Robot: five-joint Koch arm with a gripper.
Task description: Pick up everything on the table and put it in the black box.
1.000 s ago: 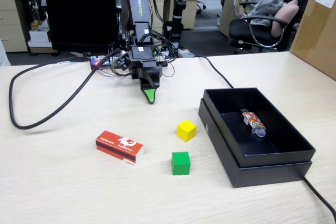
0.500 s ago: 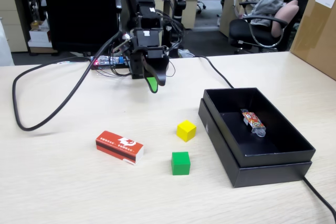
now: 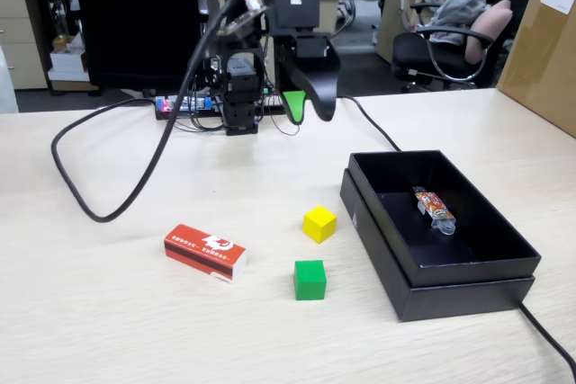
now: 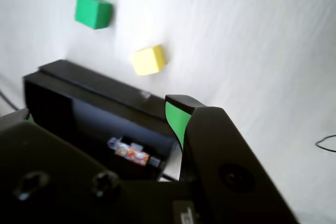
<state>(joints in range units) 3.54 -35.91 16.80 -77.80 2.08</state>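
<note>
Office desks, chairs and a dark monitor form the background behind the table [image 3: 108, 312], a wide light wood-grain desktop. Robot arm [image 3: 243, 60] rises at the table's far edge, with its gripper [image 3: 306, 107] lifted clear of the surface and pointing down; both green-padded tips show in the wrist view, the jaws wide open, and nothing is seen between them. Black box [image 3: 409, 281] sits below and to the right of the jaws in the fixed view, open, with a small snack packet [image 3: 434, 208] lying on its floor. Red-and-white carton [image 3: 205, 252] lies flat, well below and left of the jaws. Yellow cube [image 3: 319, 223] rests almost directly below the jaws, just beside the box. Green cube [image 3: 310, 280] sits nearer the camera, close to the yellow one but apart.
</note>
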